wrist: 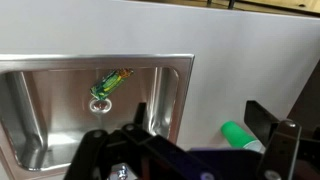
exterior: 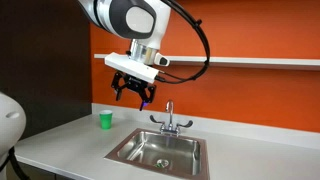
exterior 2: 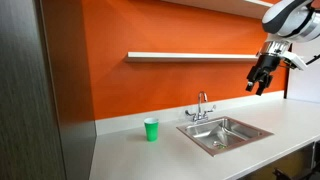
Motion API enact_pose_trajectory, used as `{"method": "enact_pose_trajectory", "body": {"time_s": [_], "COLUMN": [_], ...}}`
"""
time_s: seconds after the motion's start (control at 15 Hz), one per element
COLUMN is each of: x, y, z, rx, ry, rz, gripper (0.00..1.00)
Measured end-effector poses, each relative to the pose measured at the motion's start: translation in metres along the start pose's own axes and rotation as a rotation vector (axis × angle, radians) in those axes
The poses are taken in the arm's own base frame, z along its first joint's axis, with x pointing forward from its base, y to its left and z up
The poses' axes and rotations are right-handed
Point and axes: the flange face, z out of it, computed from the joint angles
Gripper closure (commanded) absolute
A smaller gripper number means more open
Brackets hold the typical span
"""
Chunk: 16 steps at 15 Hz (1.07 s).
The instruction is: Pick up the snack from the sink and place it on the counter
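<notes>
The snack (wrist: 108, 82), a small greenish packet with dark parts, lies on the floor of the steel sink (wrist: 160, 95) next to the round drain (wrist: 97, 104) in the wrist view. I cannot make it out in either exterior view. My gripper (exterior: 132, 95) hangs high above the counter (exterior: 60, 145), to one side of the sink (exterior: 122, 151). It also shows high up in an exterior view (exterior 2: 260, 83). Its fingers (wrist: 205, 125) are spread apart and empty.
A bright green cup (exterior: 104, 120) stands on the counter beside the sink and shows in the other views (exterior 2: 151, 129) (wrist: 240, 135). A chrome faucet (exterior: 169, 118) rises behind the basin. A white shelf (exterior 2: 190, 56) runs along the orange wall.
</notes>
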Motion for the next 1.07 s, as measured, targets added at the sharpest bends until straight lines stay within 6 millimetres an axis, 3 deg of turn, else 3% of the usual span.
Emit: {"method": "enact_pose_trajectory", "body": {"time_s": [1.07], "x": [0.0014], "y": [0.0043], "z": [0.0074], "rx": [0.005], "ry": [-0.017], "rz": [0.017], "gripper": [0.0]}}
